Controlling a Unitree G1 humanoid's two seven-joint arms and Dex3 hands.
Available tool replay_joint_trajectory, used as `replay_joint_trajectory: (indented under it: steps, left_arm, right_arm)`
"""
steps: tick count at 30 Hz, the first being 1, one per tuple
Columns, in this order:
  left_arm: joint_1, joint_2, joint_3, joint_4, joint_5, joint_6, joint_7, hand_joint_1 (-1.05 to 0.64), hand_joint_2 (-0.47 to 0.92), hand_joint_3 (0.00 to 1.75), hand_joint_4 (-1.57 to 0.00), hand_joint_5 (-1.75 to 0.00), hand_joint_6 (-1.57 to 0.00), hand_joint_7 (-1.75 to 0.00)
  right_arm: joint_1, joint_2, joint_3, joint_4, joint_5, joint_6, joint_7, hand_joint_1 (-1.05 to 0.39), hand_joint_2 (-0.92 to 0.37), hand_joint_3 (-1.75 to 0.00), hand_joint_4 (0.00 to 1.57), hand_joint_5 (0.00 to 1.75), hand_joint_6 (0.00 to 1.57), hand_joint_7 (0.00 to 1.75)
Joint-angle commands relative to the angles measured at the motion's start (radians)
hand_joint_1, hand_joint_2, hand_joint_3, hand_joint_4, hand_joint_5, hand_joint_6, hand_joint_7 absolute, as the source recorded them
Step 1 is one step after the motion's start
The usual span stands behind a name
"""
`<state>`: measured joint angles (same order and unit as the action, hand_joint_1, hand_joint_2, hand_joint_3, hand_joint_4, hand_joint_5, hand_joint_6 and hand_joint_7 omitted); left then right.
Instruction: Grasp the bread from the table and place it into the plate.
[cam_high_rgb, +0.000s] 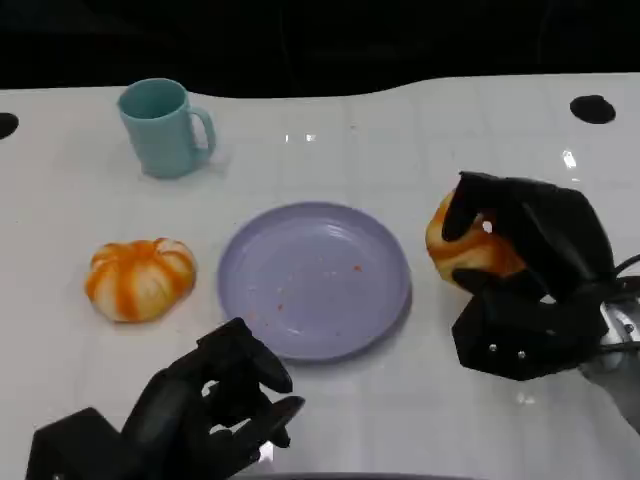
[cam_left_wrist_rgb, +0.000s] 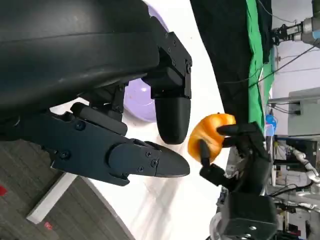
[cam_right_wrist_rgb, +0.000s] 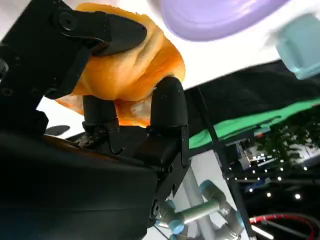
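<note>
The left hand (cam_high_rgb: 215, 405) hangs nearest, fingers loosely curled on nothing; beyond, the right hand (cam_high_rgb: 520, 270) wraps the bread (cam_high_rgb: 462, 245) (fingers over its top) just right of the plate (cam_high_rgb: 315, 280); the mug (cam_high_rgb: 163, 127) stands farthest.

Left hand (cam_left_wrist_rgb: 150, 130) empty, fingers apart; right hand (cam_left_wrist_rgb: 240, 155) grips bread (cam_left_wrist_rgb: 207, 132); plate (cam_left_wrist_rgb: 137, 100) between.

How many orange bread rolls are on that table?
2. One bread roll lies on the table left of the purple plate, below the teal mug. The other roll is right of the plate, gripped by the right hand.
</note>
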<state>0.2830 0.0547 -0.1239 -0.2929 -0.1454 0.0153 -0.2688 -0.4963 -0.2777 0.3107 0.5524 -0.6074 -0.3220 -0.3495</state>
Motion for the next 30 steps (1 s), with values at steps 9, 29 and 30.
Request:
replay_joint_trajectory:
  steps: [9, 29, 30]
  left_arm:
    - [-0.013, 0.003, 0.003, 0.012, 0.015, -0.003, 0.017, -0.5, 0.92, 0.27, -0.59, -1.75, -0.41, -1.69]
    - [0.05, -0.018, -0.039, -0.041, 0.006, 0.01, 0.026, -0.52, 0.92, 0.2, -0.62, -1.75, -0.47, -1.62]
    - [0.052, -0.017, -0.039, -0.042, 0.007, 0.01, 0.026, -0.52, 0.92, 0.19, -0.62, -1.75, -0.46, -1.62]
  right_arm:
    - [-0.048, 0.029, -0.023, -0.149, 0.065, -0.011, 0.14, -0.11, -0.22, -1.55, 0.96, 1.75, 0.74, 1.75]
    - [-0.193, 0.228, 0.072, 0.161, 0.055, -0.111, 0.149, -0.14, -0.23, -1.47, 0.99, 1.75, 0.8, 1.62]
    - [-0.196, 0.233, 0.07, 0.179, 0.064, -0.116, 0.153, -0.13, -0.25, -1.46, 0.98, 1.75, 0.84, 1.47]
